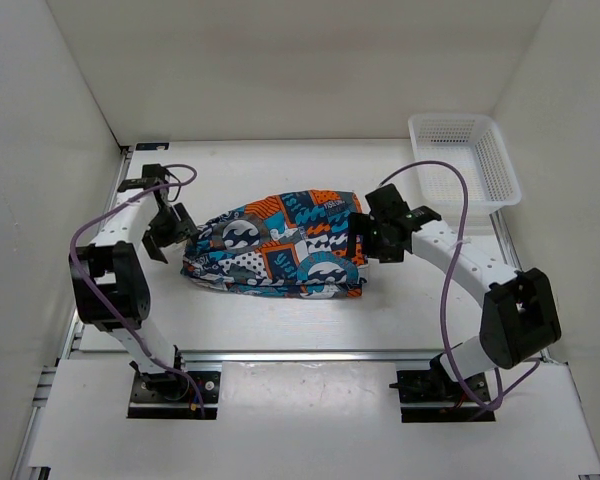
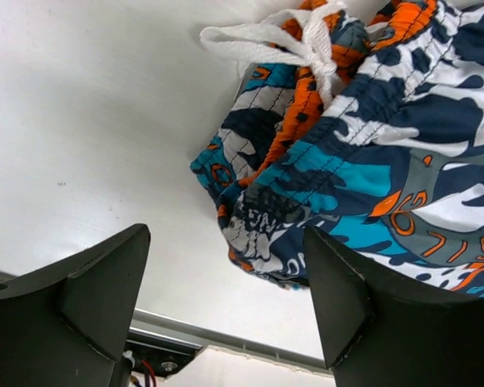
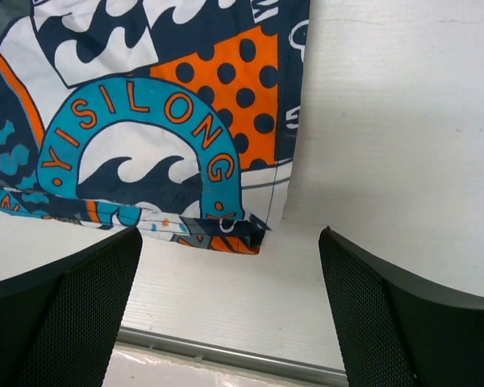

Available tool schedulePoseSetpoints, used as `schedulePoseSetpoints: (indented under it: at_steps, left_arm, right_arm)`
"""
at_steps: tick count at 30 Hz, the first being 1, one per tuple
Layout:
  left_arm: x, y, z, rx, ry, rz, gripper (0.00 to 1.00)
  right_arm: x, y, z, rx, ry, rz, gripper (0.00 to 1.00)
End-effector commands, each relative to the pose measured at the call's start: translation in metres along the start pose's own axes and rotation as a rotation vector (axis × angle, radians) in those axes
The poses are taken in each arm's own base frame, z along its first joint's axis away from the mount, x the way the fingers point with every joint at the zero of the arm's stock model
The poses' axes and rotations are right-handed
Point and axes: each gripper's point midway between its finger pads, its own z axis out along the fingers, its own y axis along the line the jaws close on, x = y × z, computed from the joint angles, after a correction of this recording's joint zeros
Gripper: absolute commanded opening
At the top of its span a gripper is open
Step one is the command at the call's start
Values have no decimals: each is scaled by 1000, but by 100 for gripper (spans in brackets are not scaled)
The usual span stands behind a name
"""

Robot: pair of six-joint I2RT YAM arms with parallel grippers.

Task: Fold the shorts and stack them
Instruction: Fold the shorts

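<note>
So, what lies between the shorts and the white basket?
In the top view, the right gripper stands at the right edge of the shorts, its purple cable arching above; past it, bare table reaches the basket.

Shows the left end effector [image 2: 226, 242] with both dark fingers [image 2: 73, 306] spread wide and empty over the white counter [image 2: 89, 121], the shorts [image 2: 371, 161] bunched just beyond the right finger, gathered waistband foremost, white drawstring [image 2: 306, 36] knotted at top, metal rail [image 2: 218, 339] along the lower edge.
</note>
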Motion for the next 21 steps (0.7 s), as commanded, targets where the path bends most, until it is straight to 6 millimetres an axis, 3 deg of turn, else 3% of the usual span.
schedulePoseSetpoints:
  at_steps: [1, 2, 5, 9, 10, 13, 18, 21]
  left_arm:
    - [-9, -6, 1, 34, -26, -4, 87]
    - [-8, -6, 8, 29, -15, -3, 87]
    - [-2, -4, 25, 18, 24, -9, 83]
    - [0, 7, 51, -11, 72, -59, 74]
    - [0, 7, 51, -11, 72, -59, 74]
    - [0, 8, 58, -10, 88, -68, 74]
    - [-3, 11, 61, -5, 92, -88, 100]
    - [-3, 13, 57, 6, 85, -98, 100]
  right_arm:
    - [-2, 5, -14, -21, -9, -16, 94]
    - [2, 6, -11, -31, 4, -5, 94]
    - [13, 15, -5, -64, 30, -15, 82]
    - [37, 19, 20, -47, 96, -31, 51]
    - [42, 15, 28, -35, 116, -31, 38]
    - [73, 14, 50, -15, 194, -47, 24]
    - [88, 8, 69, 12, 244, -68, 19]
    - [80, 12, 63, 21, 235, -101, 17]
